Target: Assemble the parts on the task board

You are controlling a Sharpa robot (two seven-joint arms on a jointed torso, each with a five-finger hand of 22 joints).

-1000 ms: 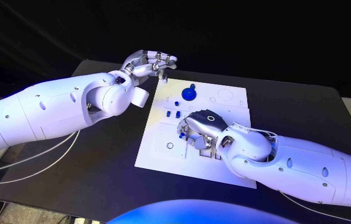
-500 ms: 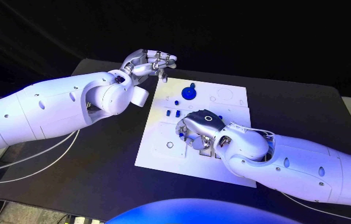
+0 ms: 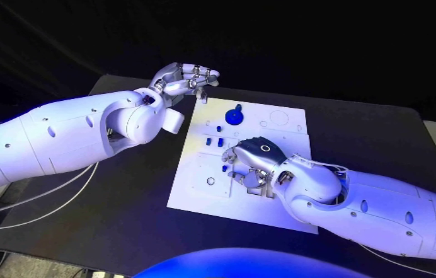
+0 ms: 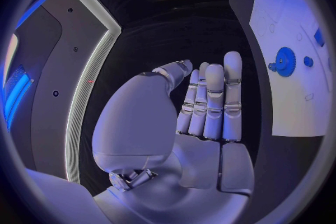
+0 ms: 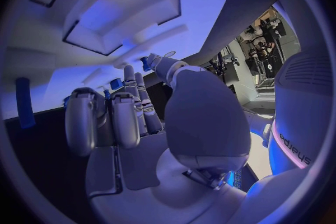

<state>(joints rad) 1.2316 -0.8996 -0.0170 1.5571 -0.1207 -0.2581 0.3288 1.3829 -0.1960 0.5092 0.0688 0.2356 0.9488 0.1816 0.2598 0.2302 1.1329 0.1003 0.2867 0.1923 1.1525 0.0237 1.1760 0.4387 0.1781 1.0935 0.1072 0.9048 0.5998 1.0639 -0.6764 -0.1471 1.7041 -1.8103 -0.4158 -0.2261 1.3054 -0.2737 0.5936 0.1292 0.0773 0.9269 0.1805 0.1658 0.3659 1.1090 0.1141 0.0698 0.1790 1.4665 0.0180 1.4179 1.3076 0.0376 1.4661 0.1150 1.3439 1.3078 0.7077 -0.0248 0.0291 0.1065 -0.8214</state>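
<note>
While the right robot hand (image 3: 252, 159) crouches palm-down over the middle of the task board (image 3: 201, 193), the left robot hand (image 3: 186, 79) hangs off the board's far-left corner, above the black counter (image 3: 109, 208)

Right robot hand — fingers curled down toward the board; the right wrist view puts a small blue piece (image 5: 145, 63) at the tip of its thumb, but whether it is pinched or merely touched I cannot tell. Two of its fingers (image 5: 137, 95) reach straight out, the others fold short.

Left robot hand — fingers bunched together and upright in the left wrist view, nothing seen in them; reads as part open and empty, idle.

Parts: blue round part (image 3: 236, 115) stands near the board's far edge, between the two hands and touched by neither. Small blue pegs (image 3: 213, 141) sit just beside the right hand, on its far-left side, standing on end as far as I can judge. Rectangular recesses (image 3: 259, 191) lie on the near side of that hand, partly under it.

Judgement: the right hand is much the nearer to the pegs and slots — the coming move takes it away from those pegs, to another blue part further right.

Surface matte black, the room behind dark
</note>
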